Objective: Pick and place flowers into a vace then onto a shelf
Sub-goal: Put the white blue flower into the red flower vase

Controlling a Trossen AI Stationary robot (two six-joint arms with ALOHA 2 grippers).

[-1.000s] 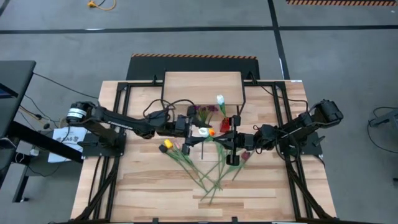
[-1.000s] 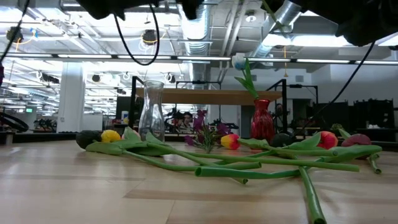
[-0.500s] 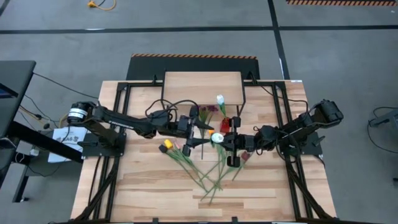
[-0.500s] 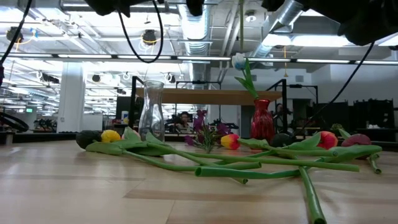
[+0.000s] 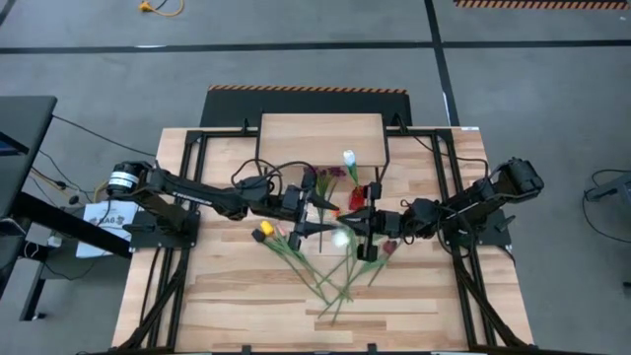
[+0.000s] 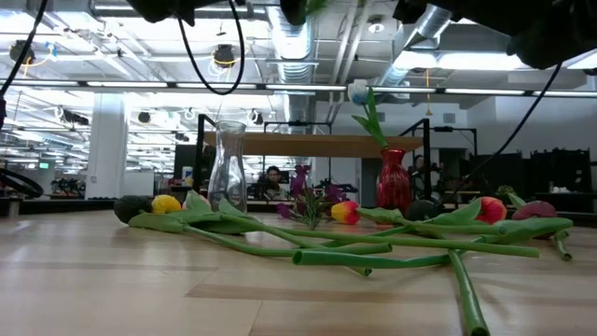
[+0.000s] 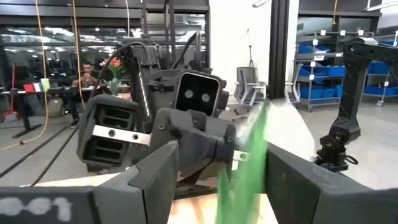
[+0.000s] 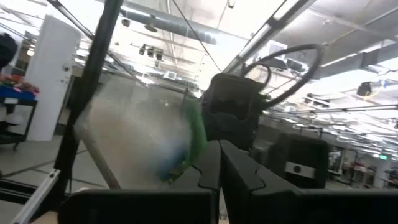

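Note:
Both grippers meet high above the table's middle, tip to tip. My left gripper [image 5: 320,209] [image 7: 221,163] is open. A blurred green stem [image 7: 249,155] passes between its fingers; I cannot tell whether it touches them. My right gripper [image 5: 357,220] [image 8: 219,154] is shut on that stem. The flower is a tulip whose white head [image 5: 342,238] shows blurred just nearer than the grippers. Several other tulips [image 5: 330,268] [image 6: 392,245] lie flat on the table. The shelf [image 5: 320,138] [image 6: 317,145] stands at the far side. My right gripper pinches the tulip's green stem [image 8: 196,132] between its two shut fingers, coming level from the table's right. The flower is lifted clear of the table. The stem is blurred, so I cannot tell which part of it the fingers have.
A red vase [image 5: 357,195] [image 6: 393,179] holding a white tulip [image 5: 349,158] stands just beyond the grippers. A clear glass vase [image 6: 227,168] stands left of it. A purple sprig [image 6: 303,191] lies between them. People sit in the room behind [image 6: 271,175].
The held tulip has swung about. Its white head went from beside the left gripper toward the table's right and then toward the near edge. The stem crossed the top of the low view half a second ago and has mostly left it since. Both arms have stayed nearly in place.

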